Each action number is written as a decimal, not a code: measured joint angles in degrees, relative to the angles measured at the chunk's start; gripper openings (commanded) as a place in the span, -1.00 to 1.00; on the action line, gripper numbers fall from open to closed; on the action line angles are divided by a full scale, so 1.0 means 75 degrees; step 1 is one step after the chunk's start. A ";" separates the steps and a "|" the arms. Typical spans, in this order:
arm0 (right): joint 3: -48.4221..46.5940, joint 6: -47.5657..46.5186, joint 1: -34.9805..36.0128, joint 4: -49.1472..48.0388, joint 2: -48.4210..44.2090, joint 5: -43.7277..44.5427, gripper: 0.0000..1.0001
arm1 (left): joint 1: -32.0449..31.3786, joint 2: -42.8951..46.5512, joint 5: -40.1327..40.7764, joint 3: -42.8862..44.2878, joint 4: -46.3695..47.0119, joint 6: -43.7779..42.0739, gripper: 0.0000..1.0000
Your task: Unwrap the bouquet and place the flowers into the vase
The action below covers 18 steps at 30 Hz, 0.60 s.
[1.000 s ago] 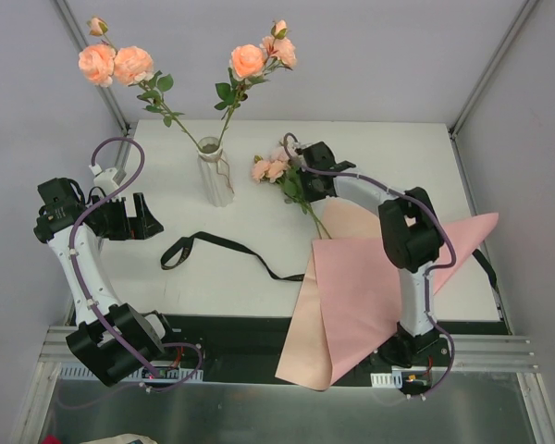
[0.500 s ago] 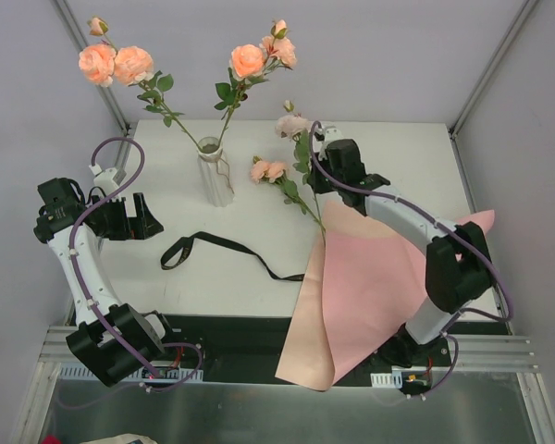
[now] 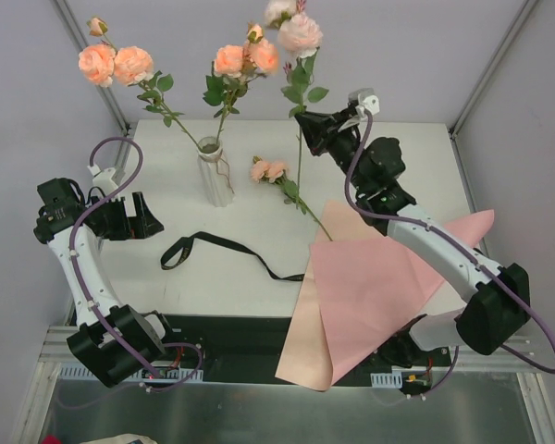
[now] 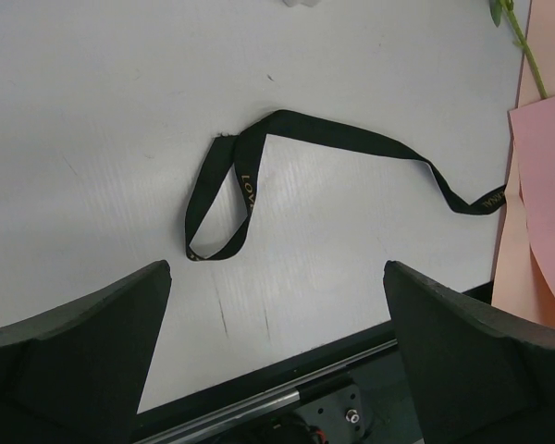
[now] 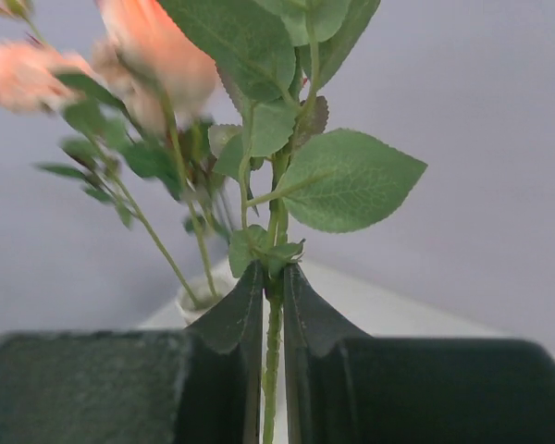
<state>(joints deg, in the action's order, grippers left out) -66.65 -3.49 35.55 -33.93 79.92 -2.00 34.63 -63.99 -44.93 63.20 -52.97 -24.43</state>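
Observation:
The whitish vase [image 3: 215, 176] stands at the back left of the table with two peach-rose flowers [image 3: 111, 63] [image 3: 239, 59] in it. My right gripper [image 3: 302, 120] is raised to the right of the vase and is shut on the green stem [image 5: 274, 305] of a pale pink rose [image 3: 299, 32], which hangs upright. In the right wrist view the vase mouth [image 5: 196, 302] shows low, left of the fingers. One more flower [image 3: 272, 170] lies on the table. My left gripper [image 3: 135, 218] [image 4: 277, 351] stays open at the left, holding nothing.
The unfolded pink wrapping paper [image 3: 375, 287] lies at the front right and overhangs the table edge. A black ribbon [image 3: 220, 248] [image 4: 259, 166] lies loose across the middle. Grey walls and frame posts close in the back and sides.
My right arm has lifted the held flower off the table and swung it up and back, so the stem now hangs upright. The right-hand flower in the vase has shifted slightly left. The left arm is still.

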 measured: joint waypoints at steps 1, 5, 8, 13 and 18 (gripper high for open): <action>-0.0201 -0.0050 0.0108 -0.0230 -0.0052 -0.0012 -0.99 | 0.0009 0.0000 -0.0003 0.0000 0.0000 0.0023 0.98; -0.0912 -0.0405 0.0810 -0.1064 -0.0207 -0.0058 -0.99 | 0.0105 0.0000 -0.0003 0.0000 0.0000 0.0131 0.98; -0.1139 -0.0720 0.1320 -0.1515 -0.0341 -0.0055 -0.99 | 0.0149 0.0000 0.0000 0.0000 -0.0003 0.0149 0.98; -0.1935 -0.1107 0.1801 -0.2081 -0.0073 -0.0195 -0.99 | 0.0201 0.0000 0.0003 0.0000 0.0000 0.0149 0.98; -0.3622 -0.1247 0.2110 -0.2527 0.1145 -0.0606 -0.99 | 0.0347 0.0003 0.0029 0.0000 0.0000 0.0149 0.98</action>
<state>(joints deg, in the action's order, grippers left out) -93.82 -12.84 51.37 -52.88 88.51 -6.55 37.23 -63.96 -44.71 63.20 -52.97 -23.31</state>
